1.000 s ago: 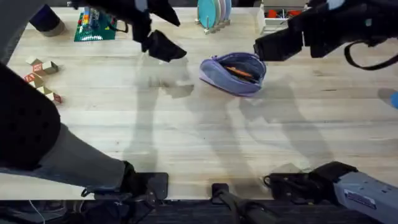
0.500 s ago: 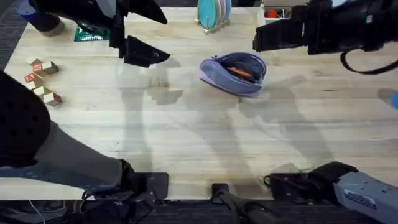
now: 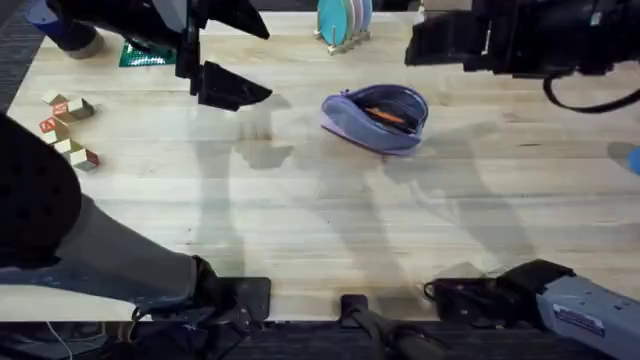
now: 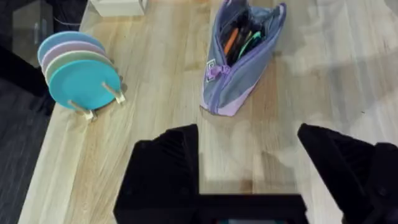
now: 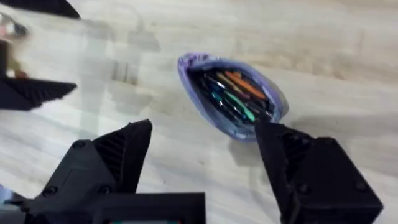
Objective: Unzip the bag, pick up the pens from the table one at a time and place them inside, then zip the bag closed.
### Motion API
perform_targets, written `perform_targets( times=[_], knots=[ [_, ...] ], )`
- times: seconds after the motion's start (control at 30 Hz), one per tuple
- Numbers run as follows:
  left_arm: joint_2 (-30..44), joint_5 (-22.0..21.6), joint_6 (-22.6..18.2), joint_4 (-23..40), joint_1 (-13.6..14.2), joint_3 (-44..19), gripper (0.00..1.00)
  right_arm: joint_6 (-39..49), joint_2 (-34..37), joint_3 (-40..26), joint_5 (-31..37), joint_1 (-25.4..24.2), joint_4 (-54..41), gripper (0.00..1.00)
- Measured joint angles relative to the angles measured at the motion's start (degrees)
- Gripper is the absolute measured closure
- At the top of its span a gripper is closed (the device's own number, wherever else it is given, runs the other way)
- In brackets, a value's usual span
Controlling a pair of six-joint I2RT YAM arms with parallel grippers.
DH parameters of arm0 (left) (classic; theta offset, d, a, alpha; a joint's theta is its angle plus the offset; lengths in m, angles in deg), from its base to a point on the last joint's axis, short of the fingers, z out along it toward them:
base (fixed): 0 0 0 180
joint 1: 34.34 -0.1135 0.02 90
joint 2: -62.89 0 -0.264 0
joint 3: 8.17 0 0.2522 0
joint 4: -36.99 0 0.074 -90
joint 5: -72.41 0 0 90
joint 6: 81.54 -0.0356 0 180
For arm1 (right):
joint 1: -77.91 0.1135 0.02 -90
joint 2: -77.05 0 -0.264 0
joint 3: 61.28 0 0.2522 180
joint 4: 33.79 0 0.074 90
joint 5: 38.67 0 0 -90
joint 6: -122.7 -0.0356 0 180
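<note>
The lavender bag [image 3: 375, 118] lies on the table [image 3: 330, 210] at centre back, its zipper open. Dark pens [image 4: 244, 38] lie inside it among orange and green ones, also seen in the right wrist view as pens [image 5: 231, 92]. My left gripper [image 3: 263, 62] hovers left of the bag, raised and open, with nothing between its fingers [image 4: 165, 168]. My right gripper [image 3: 420, 45] hangs open above the table, just right of and behind the bag, also empty. In both wrist views the bag [image 4: 239, 68] [image 5: 205, 68] sits ahead of the spread fingers [image 5: 115, 158], apart from them.
A rack of coloured plates [image 3: 343, 20] [image 4: 76, 71] stands behind the bag. A white rack [image 3: 445, 25] is at the back right. Wooden blocks [image 3: 65, 125], a green box [image 3: 145, 52] and a dark cup-like container occupy the left.
The left gripper drew back to the left, away from the bag. The right gripper turned in place. The bag stayed put.
</note>
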Motion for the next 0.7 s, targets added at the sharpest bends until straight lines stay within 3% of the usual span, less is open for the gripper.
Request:
perform_targets(
  times=[0.27,0.7],
  knots=[
    [0.0,-1.43,-0.21,-0.08,0.0,0.0,0.007,0.8,1.84,-0.51,0.0,1.86,4.57,0.006],
    [0.0,-1.68,-0.21,0.79,0.0,0.0,0.007,3.79,19.87,-10.97,1.77,7.93,4.4,0.005]
  ],
)
